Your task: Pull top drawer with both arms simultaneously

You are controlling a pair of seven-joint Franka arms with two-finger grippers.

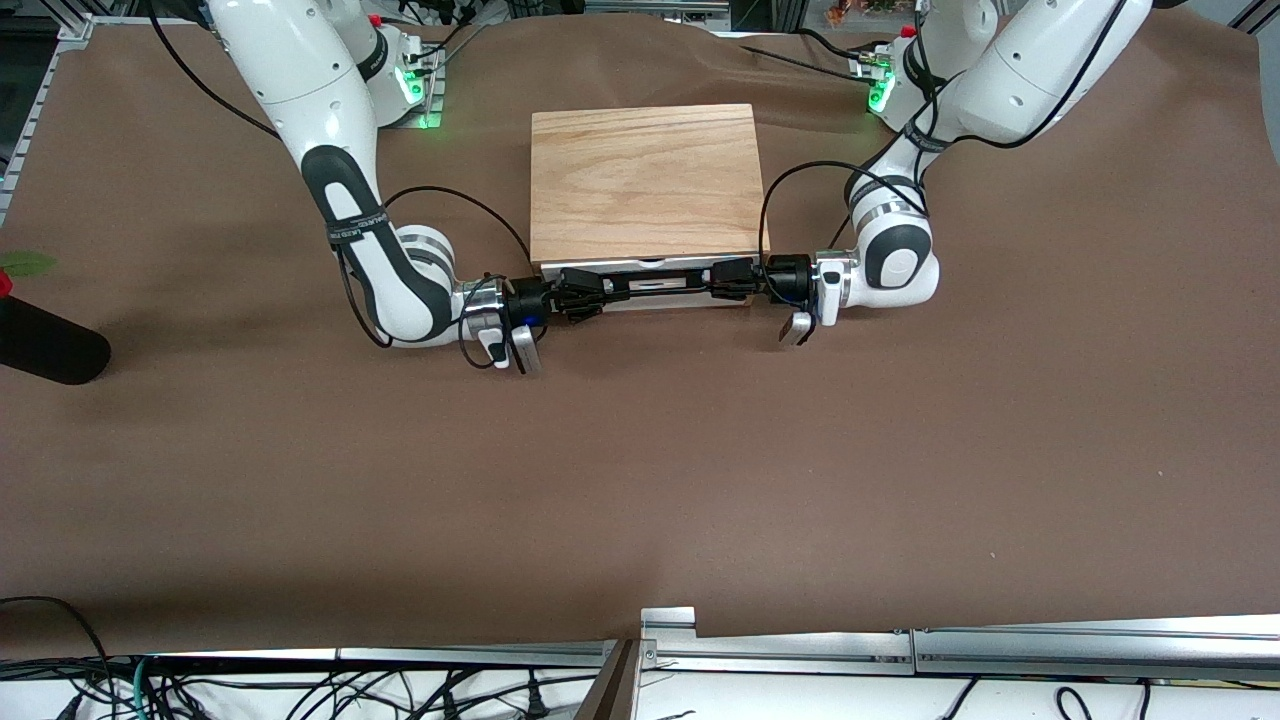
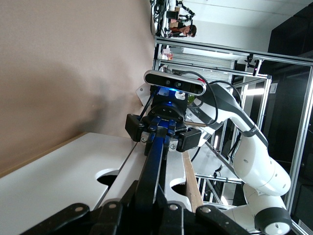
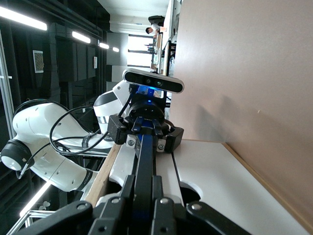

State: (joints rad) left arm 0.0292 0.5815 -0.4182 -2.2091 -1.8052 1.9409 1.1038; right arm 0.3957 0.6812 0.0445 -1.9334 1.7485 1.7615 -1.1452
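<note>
Nearest the front camera, the top drawer [image 1: 660,296] shows its white front at the lower edge of the light wood box [image 1: 645,182], which sits on the brown table [image 1: 640,470]. Its black bar handle [image 1: 655,284] runs along that front. At the end of the handle toward the right arm, the right gripper [image 1: 590,294] is clamped on the bar. At the end toward the left arm, the left gripper [image 1: 728,279] clamps it too.

A black cylinder [image 1: 45,345] lies on the brown table [image 1: 640,480] (right arm's end).
</note>
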